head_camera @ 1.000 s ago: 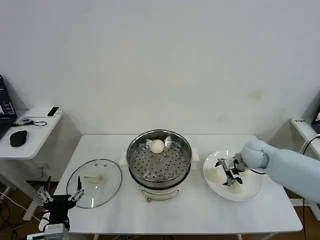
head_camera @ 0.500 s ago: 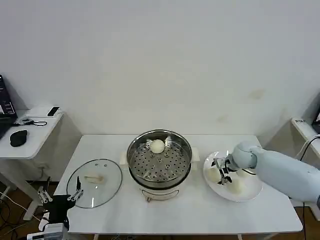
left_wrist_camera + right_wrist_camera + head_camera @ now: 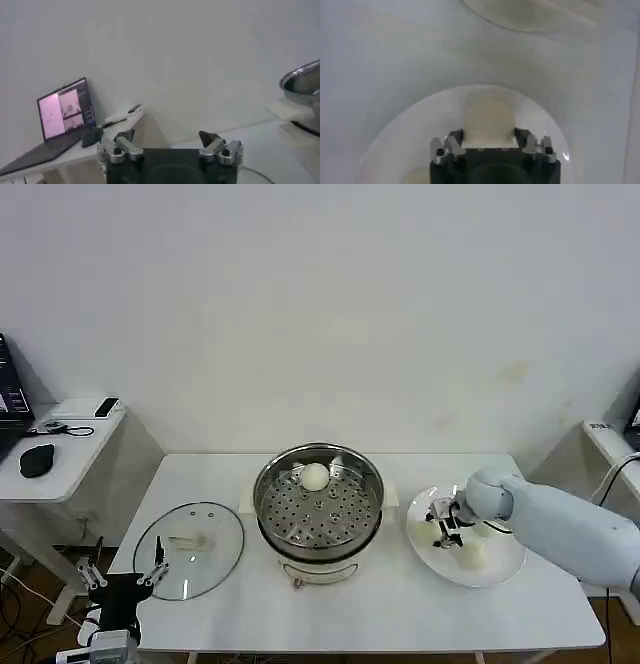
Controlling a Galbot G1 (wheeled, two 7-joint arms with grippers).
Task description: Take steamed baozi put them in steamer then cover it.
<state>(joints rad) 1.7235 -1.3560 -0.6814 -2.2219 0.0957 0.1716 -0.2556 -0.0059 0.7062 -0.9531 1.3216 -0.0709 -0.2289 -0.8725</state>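
The steel steamer (image 3: 320, 506) stands mid-table on its cream base, with one baozi (image 3: 315, 476) on the perforated tray at the back. On the white plate (image 3: 500, 569) to its right, my right gripper (image 3: 445, 523) is low over the side nearest the steamer. In the right wrist view its fingers (image 3: 455, 140) straddle a pale baozi (image 3: 488, 119), not yet shut on it. Another baozi (image 3: 471, 556) lies free just nearer on the plate. The glass cover (image 3: 190, 549) lies flat on the table left of the steamer. My left gripper (image 3: 120, 580) hangs open by the table's front left corner.
A side table (image 3: 55, 449) at far left holds a laptop (image 3: 65, 110), a mouse and a phone. Another table's edge (image 3: 610, 439) shows at far right. The steamer's rim (image 3: 302, 80) appears in the left wrist view.
My right gripper slid across the plate from the nearer bun toward the steamer side and now sits around the bun there. The left arm has not moved.
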